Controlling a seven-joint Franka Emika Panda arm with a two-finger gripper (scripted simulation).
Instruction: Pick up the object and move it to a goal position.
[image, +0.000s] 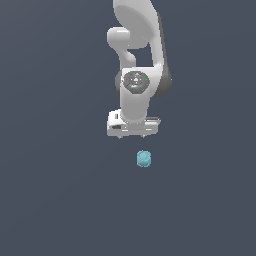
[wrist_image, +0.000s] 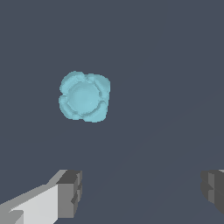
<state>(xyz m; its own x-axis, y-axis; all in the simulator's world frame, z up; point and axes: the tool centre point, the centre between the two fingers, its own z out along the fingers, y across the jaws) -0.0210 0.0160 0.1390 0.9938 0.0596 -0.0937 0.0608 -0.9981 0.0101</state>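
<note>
Object (wrist_image: 84, 96), small light-teal lump, faceted and bumpy, lies alone on dark tabletop (image: 55, 200), nearest in exterior view; likely light and rigid, facets may slip; best pinched across widest middle, narrower than jaw gap; tool (image: 132, 136) beyond and above it, jaws spread wide, empty, clear of lump, not yet centred.

A plain, dark slate-blue surface (image: 50, 200) fills both views, flat and uniform, with no markings on it.

Light-teal object (image: 144, 158), white arm (image: 135, 60) w/ grey fingers (wrist_image: 70, 193), dark slate-blue bkgd.
</note>
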